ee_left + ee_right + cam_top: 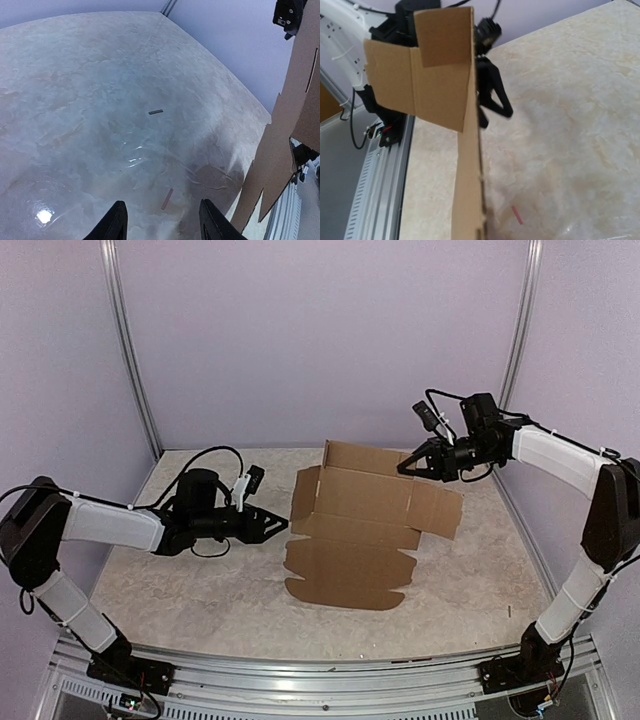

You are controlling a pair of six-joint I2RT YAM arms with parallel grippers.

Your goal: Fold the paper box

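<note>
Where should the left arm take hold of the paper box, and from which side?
Probably the raised left flap of the paper box: it tilts up, thin top edge free, facing the open left gripper. Come from the left, jaws straddling that edge.

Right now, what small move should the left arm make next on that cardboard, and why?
Probably slide the open left gripper toward the raised left flap of the paper box. The gripper hangs just short of it, empty, while the right gripper seems to pinch the far right corner.
</note>
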